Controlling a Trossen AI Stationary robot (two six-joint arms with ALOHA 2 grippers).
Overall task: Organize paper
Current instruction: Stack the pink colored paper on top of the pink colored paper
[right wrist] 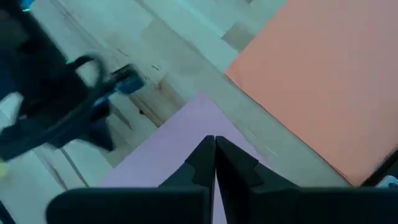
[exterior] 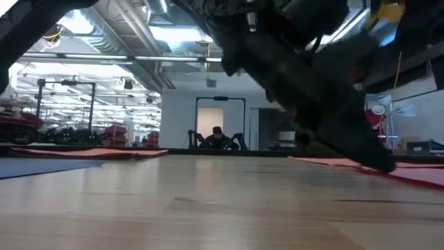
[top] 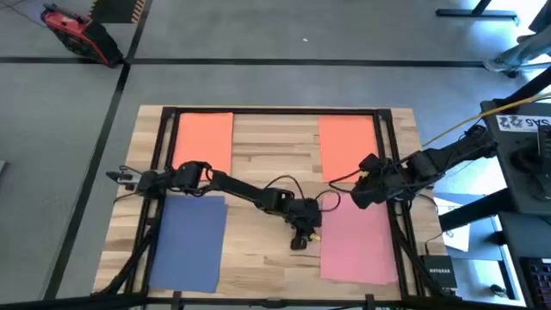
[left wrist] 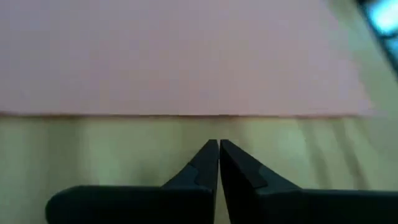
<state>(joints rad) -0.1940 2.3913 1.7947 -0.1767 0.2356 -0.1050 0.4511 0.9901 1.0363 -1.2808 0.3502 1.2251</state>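
Four sheets of paper were recorded flat on the wooden table (top: pixel 275 164), none inside any container: an orange sheet (top: pixel 204 142) at the far left, a second orange sheet (top: pixel 349 145) at the far right, a blue sheet (top: pixel 189 243) at the near left and a pink sheet (top: pixel 359 244) at the near right. The left gripper (top: pixel 301 239) was found low over bare wood near the table's middle, just beside the pink sheet's left edge, its fingers pressed together with nothing held. The right gripper (top: pixel 355 196) was observed above the pink sheet's far end, close to the right orange sheet, fingers likewise closed and empty. A person (exterior: pixel 217 138) was noted in the room beyond.
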